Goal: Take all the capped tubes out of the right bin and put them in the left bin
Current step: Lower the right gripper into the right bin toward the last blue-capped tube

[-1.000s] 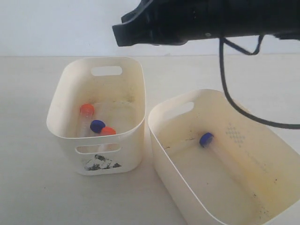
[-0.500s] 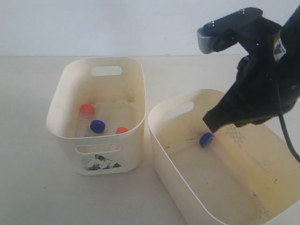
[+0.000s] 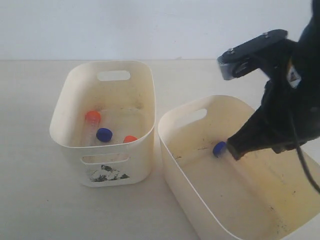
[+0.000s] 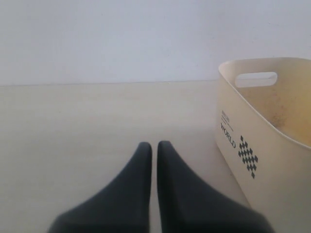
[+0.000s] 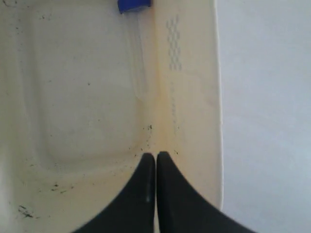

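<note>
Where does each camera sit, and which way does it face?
Exterior view: off the arms, looking down on the left bin and right bin; shut right end effector shows near the blue-capped tube.
Left wrist view: on the left arm, looking low across the table past a printed bin wall; shut left end effector shows.
Right wrist view: on the right arm, looking down into the right bin; its end effector shows.
Shared by exterior and right wrist views: that bin, tube, end effector.

txt "world", outer wall, cream bin (image 4: 282, 174)
</note>
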{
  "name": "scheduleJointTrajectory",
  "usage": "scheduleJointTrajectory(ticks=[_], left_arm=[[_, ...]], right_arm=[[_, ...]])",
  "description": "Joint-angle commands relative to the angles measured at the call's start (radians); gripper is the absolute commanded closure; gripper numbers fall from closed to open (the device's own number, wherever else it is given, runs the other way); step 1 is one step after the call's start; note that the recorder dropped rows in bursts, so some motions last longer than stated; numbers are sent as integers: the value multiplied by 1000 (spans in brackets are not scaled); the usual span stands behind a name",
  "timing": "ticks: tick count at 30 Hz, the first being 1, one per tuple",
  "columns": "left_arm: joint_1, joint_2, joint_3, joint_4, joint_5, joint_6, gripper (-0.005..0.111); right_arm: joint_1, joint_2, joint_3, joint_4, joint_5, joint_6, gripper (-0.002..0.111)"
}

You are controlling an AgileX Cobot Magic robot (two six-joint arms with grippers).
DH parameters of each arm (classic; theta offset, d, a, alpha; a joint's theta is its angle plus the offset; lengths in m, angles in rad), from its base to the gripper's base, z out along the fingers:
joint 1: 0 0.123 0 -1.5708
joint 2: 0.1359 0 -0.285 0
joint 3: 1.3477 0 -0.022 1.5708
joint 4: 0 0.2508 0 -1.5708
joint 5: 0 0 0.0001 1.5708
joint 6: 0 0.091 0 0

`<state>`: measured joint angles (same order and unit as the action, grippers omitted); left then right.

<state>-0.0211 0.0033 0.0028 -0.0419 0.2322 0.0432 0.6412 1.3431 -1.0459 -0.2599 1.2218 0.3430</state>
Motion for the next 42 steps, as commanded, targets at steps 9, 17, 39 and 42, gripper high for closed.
scheduleJointTrajectory(ticks=[9, 17, 39, 42], left_arm=[[1, -3, -3, 2, -5, -8, 102], [1, -3, -3, 2, -5, -8, 102], [1, -3, -3, 2, -5, -8, 102], [1, -3, -3, 2, -5, -8, 102]], right_arm=[[195, 234, -1, -280, -1, 275, 109], [195, 361, -1, -299, -1, 275, 109], [72, 394, -1, -98, -232, 117, 109], [66, 396, -1, -92, -253, 105, 109]])
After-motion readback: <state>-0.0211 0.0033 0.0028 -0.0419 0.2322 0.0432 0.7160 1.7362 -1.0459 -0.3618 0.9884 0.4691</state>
